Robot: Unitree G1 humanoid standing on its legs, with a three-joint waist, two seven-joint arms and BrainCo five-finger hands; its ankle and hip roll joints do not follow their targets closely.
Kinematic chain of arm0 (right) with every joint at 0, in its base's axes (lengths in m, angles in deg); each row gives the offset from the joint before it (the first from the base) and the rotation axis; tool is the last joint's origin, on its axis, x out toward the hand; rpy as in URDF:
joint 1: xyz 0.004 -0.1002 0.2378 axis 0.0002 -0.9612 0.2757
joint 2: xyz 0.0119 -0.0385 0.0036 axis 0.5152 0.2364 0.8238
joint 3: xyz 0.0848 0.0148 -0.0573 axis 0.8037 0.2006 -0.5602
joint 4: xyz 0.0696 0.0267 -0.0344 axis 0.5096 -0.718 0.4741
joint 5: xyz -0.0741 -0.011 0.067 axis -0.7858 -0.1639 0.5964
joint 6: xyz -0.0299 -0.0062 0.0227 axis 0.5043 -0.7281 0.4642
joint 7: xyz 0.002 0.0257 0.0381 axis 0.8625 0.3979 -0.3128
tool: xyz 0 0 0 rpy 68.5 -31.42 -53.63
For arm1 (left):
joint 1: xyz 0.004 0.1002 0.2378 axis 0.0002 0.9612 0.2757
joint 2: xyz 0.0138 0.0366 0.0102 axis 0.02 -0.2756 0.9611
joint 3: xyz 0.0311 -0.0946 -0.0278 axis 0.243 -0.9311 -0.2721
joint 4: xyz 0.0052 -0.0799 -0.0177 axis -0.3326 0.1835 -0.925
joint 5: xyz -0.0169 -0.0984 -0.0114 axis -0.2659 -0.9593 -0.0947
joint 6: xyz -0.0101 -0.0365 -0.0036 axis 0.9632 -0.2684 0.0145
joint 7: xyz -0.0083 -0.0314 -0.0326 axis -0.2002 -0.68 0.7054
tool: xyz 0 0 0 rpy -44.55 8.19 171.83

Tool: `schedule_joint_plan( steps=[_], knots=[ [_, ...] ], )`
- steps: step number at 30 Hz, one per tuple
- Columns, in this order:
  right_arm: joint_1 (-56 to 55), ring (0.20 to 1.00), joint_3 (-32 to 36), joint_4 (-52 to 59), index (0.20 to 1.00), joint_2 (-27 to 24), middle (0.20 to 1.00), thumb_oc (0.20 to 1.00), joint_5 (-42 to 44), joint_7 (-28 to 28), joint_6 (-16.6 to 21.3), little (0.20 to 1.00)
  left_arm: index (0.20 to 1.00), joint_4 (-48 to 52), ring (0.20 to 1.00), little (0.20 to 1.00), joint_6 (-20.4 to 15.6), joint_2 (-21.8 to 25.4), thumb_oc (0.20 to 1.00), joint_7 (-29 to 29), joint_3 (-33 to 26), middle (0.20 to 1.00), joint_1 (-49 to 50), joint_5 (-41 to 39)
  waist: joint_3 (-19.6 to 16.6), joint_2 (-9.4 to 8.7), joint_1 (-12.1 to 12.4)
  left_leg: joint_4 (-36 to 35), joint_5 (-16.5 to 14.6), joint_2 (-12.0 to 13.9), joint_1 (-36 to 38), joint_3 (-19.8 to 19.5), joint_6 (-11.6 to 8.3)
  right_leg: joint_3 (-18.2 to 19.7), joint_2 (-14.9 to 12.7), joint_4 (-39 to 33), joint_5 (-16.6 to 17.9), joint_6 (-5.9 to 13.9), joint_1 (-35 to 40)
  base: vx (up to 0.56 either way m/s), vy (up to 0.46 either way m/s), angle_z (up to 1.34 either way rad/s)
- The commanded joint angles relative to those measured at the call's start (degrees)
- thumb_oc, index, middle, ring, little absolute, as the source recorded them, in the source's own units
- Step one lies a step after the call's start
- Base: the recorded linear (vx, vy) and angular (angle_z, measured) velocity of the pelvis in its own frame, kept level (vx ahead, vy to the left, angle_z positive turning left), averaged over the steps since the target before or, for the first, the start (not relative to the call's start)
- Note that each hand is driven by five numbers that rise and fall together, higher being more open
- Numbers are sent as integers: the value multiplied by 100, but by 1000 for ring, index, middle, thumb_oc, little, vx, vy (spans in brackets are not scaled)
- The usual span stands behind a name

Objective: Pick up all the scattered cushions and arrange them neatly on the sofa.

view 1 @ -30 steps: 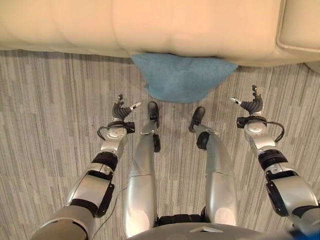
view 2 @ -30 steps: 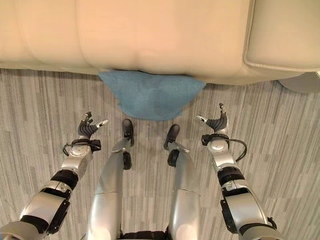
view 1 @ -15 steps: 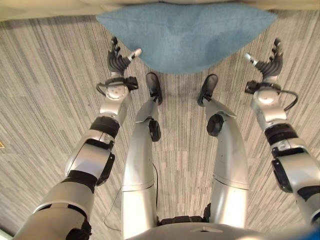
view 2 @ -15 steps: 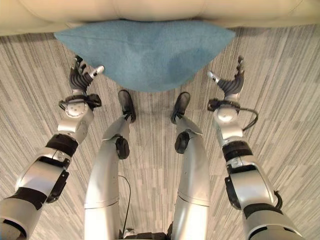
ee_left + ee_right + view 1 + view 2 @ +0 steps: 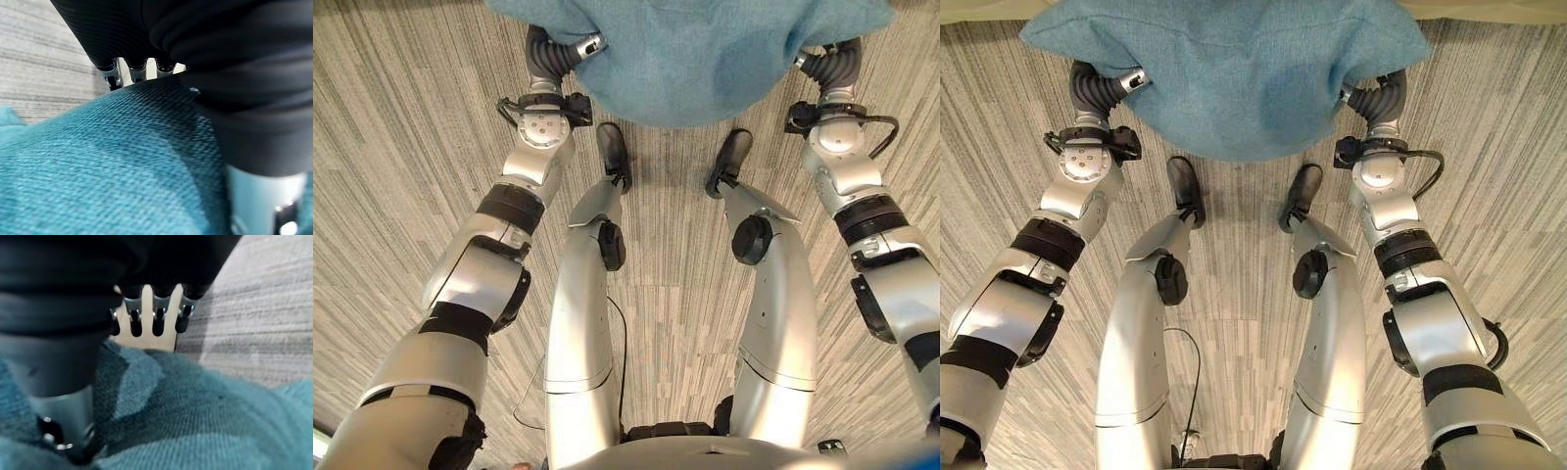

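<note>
Since a moment ago both hands have closed in on the teal cushion: the left hand now presses its left edge, the right hand its right edge, their fingers tucked under the fabric, so I cannot tell how they are set. The cushion lies on the grey striped floor against the cream sofa.

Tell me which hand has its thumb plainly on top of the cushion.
The left hand; the right hand's thumb is sunk in the blue cushion's fabric.
</note>
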Motion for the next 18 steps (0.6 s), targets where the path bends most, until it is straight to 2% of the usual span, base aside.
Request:
schedule_joint_plan(
  steps=[1,2,3,4,8,9,12,18],
  knots=[
    [-102,1000,-597,214,1000,726,1000,1000,371,-510,422,1000,1000,87,1000,1000,-384,-451,1000,-75,-27,1000,253,-227,-630,256,-115,-211,-255,-196,166,-755,-224,347,242,-339,205,840,289,6,-46,-5],
    [-14,815,-655,206,815,1091,815,815,853,-651,544,815,1000,213,1000,1000,-512,-705,1000,-47,-38,1000,106,-490,-647,279,-111,-213,-241,-219,138,-801,-246,359,279,-361,224,842,289,-1,-73,-4],
    [18,479,-668,240,479,1178,479,479,984,-731,588,479,1000,281,1000,1000,-543,-745,1000,-68,-31,1000,62,-563,-656,290,-125,-217,-231,-237,121,-818,-253,372,297,-377,236,836,289,-11,-87,5],
    [12,200,-705,304,200,1275,200,200,1086,-830,617,200,200,377,200,200,-602,-779,200,-84,-62,200,56,-649,-695,294,-137,-235,-208,-239,94,-821,-270,354,320,-417,258,831,289,-12,-53,10],
    [-148,200,-589,743,200,1224,200,200,1001,-912,720,200,200,725,200,200,-673,-753,200,-128,-212,200,330,-679,-939,296,-147,-372,-136,-252,78,-821,-320,368,451,-537,352,831,289,-19,-91,5],
    [-298,200,-375,986,200,1134,200,200,822,-881,789,200,200,909,200,200,-651,-784,200,-200,-335,200,554,-550,-1163,287,-164,-662,-53,-247,143,-772,-342,369,503,-654,399,819,297,-56,-104,8],
    [-450,200,-244,1120,200,1133,200,200,732,-859,819,200,200,1037,200,200,-642,-870,200,-228,-394,200,768,-470,-1235,292,-154,-916,19,-240,362,-781,-346,314,529,-821,416,823,496,-57,-55,10],
    [-1161,200,272,1659,200,1205,200,200,637,-859,1010,200,200,1677,200,200,-633,-1174,200,-392,-615,200,1594,-112,-1300,357,-81,-1786,263,-169,1523,-904,-473,74,603,-1389,461,850,1619,-74,-59,8]
  ],
)
